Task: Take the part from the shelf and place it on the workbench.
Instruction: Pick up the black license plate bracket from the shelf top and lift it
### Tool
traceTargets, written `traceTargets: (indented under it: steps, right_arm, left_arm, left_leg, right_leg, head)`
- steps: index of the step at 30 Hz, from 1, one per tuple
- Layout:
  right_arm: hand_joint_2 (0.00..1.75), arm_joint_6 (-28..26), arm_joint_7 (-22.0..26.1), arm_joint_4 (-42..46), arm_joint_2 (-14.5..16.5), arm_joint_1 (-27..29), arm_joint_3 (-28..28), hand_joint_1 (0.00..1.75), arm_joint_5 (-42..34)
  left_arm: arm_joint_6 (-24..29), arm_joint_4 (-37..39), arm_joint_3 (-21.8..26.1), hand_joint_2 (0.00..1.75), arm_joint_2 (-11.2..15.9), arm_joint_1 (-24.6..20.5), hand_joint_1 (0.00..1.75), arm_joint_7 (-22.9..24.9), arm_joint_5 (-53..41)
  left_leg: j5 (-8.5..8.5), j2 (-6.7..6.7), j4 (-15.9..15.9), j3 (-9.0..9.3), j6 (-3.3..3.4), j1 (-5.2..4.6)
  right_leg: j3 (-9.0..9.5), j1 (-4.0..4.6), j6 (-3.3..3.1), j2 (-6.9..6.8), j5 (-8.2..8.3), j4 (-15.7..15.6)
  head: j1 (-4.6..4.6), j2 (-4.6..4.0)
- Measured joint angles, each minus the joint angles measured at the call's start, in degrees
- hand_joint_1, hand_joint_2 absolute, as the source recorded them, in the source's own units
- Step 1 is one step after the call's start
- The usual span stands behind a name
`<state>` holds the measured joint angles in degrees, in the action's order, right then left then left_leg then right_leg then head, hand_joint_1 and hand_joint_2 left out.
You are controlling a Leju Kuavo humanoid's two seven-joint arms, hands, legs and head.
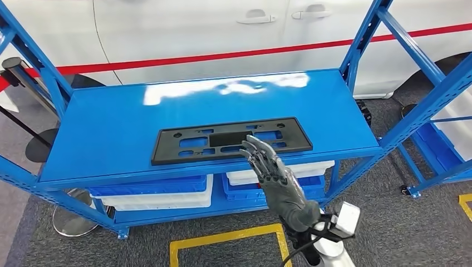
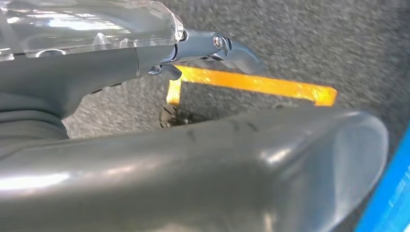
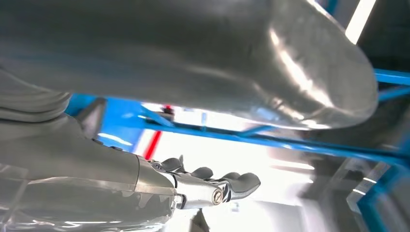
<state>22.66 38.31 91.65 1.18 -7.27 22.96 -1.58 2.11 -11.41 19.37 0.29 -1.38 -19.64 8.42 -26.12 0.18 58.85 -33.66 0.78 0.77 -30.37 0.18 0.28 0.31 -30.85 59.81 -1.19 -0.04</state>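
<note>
Right hand up at the shelf's front edge, fingers spread and holding nothing!

Its fingertips are over the near edge of the black part, at or just above it; contact is hard to call. That part is a long flat plate with cut-outs, lying flat on the blue shelf, towards the front. Under the shelf sit white and blue bins. A white car with a red stripe stands behind, and yellow floor tape lies below. Down by the floor, the left hand hangs over grey carpet with fingers extended, nothing in them.
</note>
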Motion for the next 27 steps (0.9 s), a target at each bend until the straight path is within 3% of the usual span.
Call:
traceTargets:
  steps: [2,4,5,6,7,9,10,12,15,17,19,20,21,22,24,25,27]
  right_arm:
    - [1.75,-0.69,-0.52,-2.26,-0.05,-1.35,1.04,0.00,1.42]
    - [1.75,-1.92,-0.77,-5.09,-0.07,-2.74,2.22,0.00,3.13]
    - [1.75,-2.50,-0.78,-6.53,-0.07,-3.35,2.82,0.00,3.87]
    - [1.75,-2.91,-0.73,-7.74,-0.07,-3.90,3.37,0.00,4.39]
    - [1.75,-3.17,-0.69,-8.73,-0.06,-4.40,3.83,0.00,4.72]
    - [1.75,-3.62,-0.56,-10.19,-0.06,-5.28,4.54,0.00,5.26]
    - [1.75,-4.27,-0.44,-10.87,-0.06,-5.75,4.90,0.00,6.02]
    - [1.75,-7.16,-0.14,-12.64,-0.05,-6.87,6.03,0.00,9.67]
    - [1.75,-15.28,0.03,-16.15,0.49,-9.30,8.56,0.00,19.41]
    - [1.75,-22.44,-0.79,-19.40,1.52,-11.83,10.62,0.00,27.05]
    - [1.75,-29.13,-2.40,-23.41,2.73,-14.68,13.02,0.00,34.10]
    - [1.75,-31.35,-3.08,-25.17,3.23,-15.83,14.14,0.00,36.46]
    - [1.75,-32.71,-3.54,-26.63,3.70,-16.72,15.15,0.00,37.91]
    - [1.75,-33.32,-3.77,-27.69,4.08,-17.44,15.91,0.00,38.54]
    - [1.75,-34.07,-4.12,-29.33,4.74,-18.60,17.04,0.00,39.41]
    - [1.75,-34.76,-4.48,-29.94,4.96,-19.10,17.50,0.00,40.30]
    - [1.75,-37.24,-6.29,-31.06,5.25,-20.06,18.63,0.00,44.22]
  left_arm:
    - [-0.06,0.00,0.10,0.00,-0.03,0.04,0.00,0.05,-0.03]
    - [-0.03,0.00,0.20,0.00,-0.03,0.04,0.00,0.21,-0.05]
    - [0.02,0.00,0.27,0.00,-0.03,0.05,0.00,0.31,-0.05]
    - [0.06,0.00,0.34,0.00,-0.03,0.09,0.00,0.38,-0.05]
    - [0.10,0.00,0.40,0.00,-0.04,0.14,0.00,0.43,-0.05]
    - [0.20,0.00,0.50,0.00,-0.07,0.25,0.00,0.49,-0.07]
    - [0.32,0.00,0.52,0.00,-0.08,0.30,0.00,0.54,-0.17]
    - [0.62,0.00,0.56,0.00,-0.08,0.34,0.00,0.61,-0.43]
    - [0.76,0.00,0.59,0.00,-0.09,0.33,0.00,0.45,-0.84]
    - [0.66,0.00,0.60,0.00,-0.18,0.33,0.00,0.04,-1.37]
    - [0.50,0.00,0.60,0.00,-0.27,0.36,0.00,-0.32,-1.94]
    - [0.44,0.00,0.60,0.00,-0.29,0.38,0.00,-0.42,-2.18]
    - [0.41,0.00,0.60,0.00,-0.30,0.41,0.00,-0.46,-2.31]
    - [0.39,0.00,0.61,0.00,-0.31,0.43,0.00,-0.49,-2.39]
    - [0.36,0.01,0.61,0.00,-0.31,0.45,0.00,-0.51,-2.45]
    - [0.33,0.01,0.61,0.00,-0.32,0.43,0.00,-0.53,-2.49]
    - [0.26,0.01,0.61,0.00,-0.33,0.37,0.00,-0.57,-2.72]
  left_leg:
    - [-0.22,0.12,-0.34,0.61,0.43,0.19]
    - [-0.62,0.11,-0.36,1.06,0.57,0.23]
    - [-0.90,0.03,-0.36,1.38,0.52,0.27]
    - [-1.21,-0.07,-0.36,1.82,0.40,0.32]
    - [-1.59,-0.19,-0.36,2.37,0.22,0.39]
    - [-2.33,-0.39,-0.37,3.38,-0.30,0.41]
    - [-2.59,-0.47,-0.39,3.61,-0.61,0.36]
    - [-2.79,-0.47,-0.60,3.65,-1.25,0.26]
    - [-3.65,-0.27,-0.05,3.57,-2.18,0.42]
    - [-6.24,-0.27,5.07,1.10,-2.44,0.50]
    - [-8.99,-0.28,12.96,-3.34,-2.54,0.48]
    - [-9.20,-0.28,15.39,-4.97,-2.55,0.48]
    - [-8.24,-0.28,15.62,-5.57,-2.51,0.48]
    - [-6.21,-0.27,13.52,-5.04,-2.38,0.48]
    - [-1.73,-0.28,5.86,-2.03,-1.95,0.37]
    - [-0.53,-0.31,2.81,-0.72,-1.72,0.27]
    - [-0.33,-0.38,0.63,0.16,-1.39,-0.01]
  right_leg:
    - [-3.15,-0.32,0.72,-0.07,-2.55,6.00]
    - [-7.98,-0.76,1.22,-0.10,-4.64,13.50]
    - [-9.56,-0.95,1.36,-0.13,-4.24,15.21]
    - [-9.96,-1.09,1.42,-0.15,-2.58,14.56]
    - [-9.25,-1.18,1.40,-0.19,0.10,11.72]
    - [-6.63,-1.08,1.11,-0.24,4.79,4.33]
    - [-5.55,-0.92,0.82,-0.25,5.75,1.65]
    - [-4.90,-0.52,0.27,-0.12,5.46,0.09]
    - [-4.45,-0.72,-0.75,0.08,5.35,-0.90]
    - [-4.08,-0.74,-1.46,0.02,5.32,-1.34]
    - [-3.95,-0.42,-1.92,0.02,5.14,-1.31]
    - [-3.83,-0.25,-2.07,0.02,5.02,-1.26]
    - [-3.67,-0.10,-2.18,0.03,4.89,-1.20]
    - [-3.43,0.02,-2.23,0.05,4.72,-1.13]
    - [-2.93,0.28,-2.07,0.06,4.26,-0.92]
    - [-2.85,0.40,-1.91,0.07,4.07,-0.77]
    - [-2.98,0.52,-1.49,0.06,3.98,-0.62]
  head:
    - [0.15,0.00]
    - [0.20,0.00]
    - [0.20,0.00]
    - [0.20,0.00]
    - [0.20,0.00]
    - [0.21,0.00]
    - [0.21,0.00]
    - [0.18,0.00]
    - [0.14,0.00]
    - [0.11,0.00]
    - [0.10,0.00]
    - [0.10,0.00]
    - [0.10,0.00]
    - [0.10,0.00]
    - [0.11,0.00]
    - [0.12,0.00]
    - [0.16,0.00]
